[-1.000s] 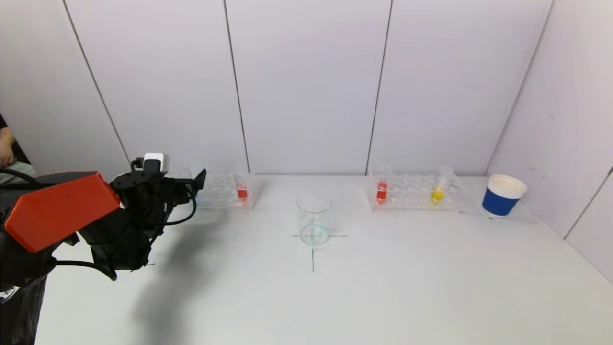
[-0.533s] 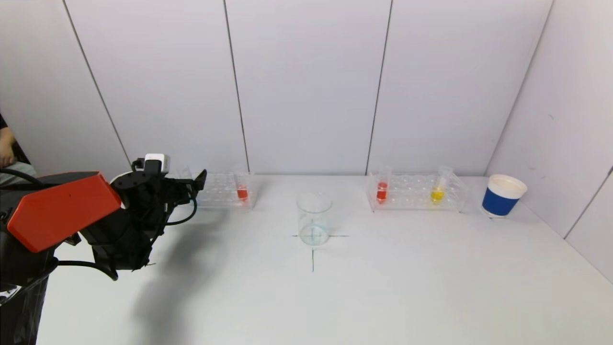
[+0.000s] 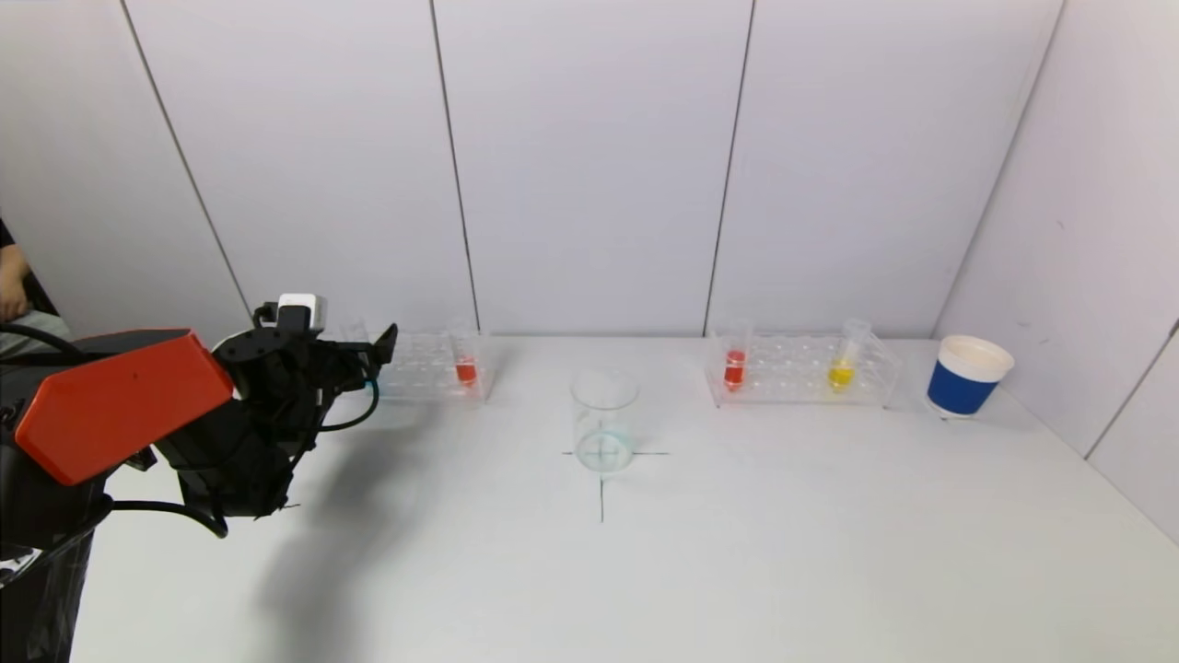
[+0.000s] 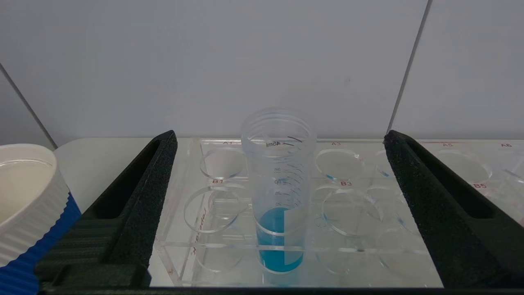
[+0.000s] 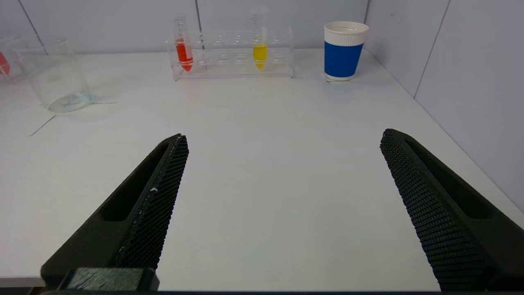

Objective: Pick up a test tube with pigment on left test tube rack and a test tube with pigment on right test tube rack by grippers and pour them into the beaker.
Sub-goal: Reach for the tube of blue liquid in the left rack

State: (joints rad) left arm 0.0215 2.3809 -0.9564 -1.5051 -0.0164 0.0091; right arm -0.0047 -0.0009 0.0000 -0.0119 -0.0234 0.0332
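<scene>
Barely begun; left gripper (image 4: 280, 205) spread wide astride blue-pigment tube (image 4: 279, 196), untouched, seated in left rack (image 3: 428, 368); right gripper (image 5: 282, 205) wide, empty, well short of right rack (image 3: 799, 371); beaker (image 3: 604, 420) unpoured; both grasps, both pours outstanding.

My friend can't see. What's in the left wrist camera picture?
A clear test tube with blue pigment stands in a see-through rack, centred between the open left gripper fingers. A blue-and-white paper cup sits beside it.

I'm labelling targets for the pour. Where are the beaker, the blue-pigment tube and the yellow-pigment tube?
beaker (image 3: 603, 419), head view, its glass wall.
blue-pigment tube (image 4: 279, 237), left wrist view, its blue liquid.
yellow-pigment tube (image 3: 840, 375), head view, its yellow liquid.
</scene>
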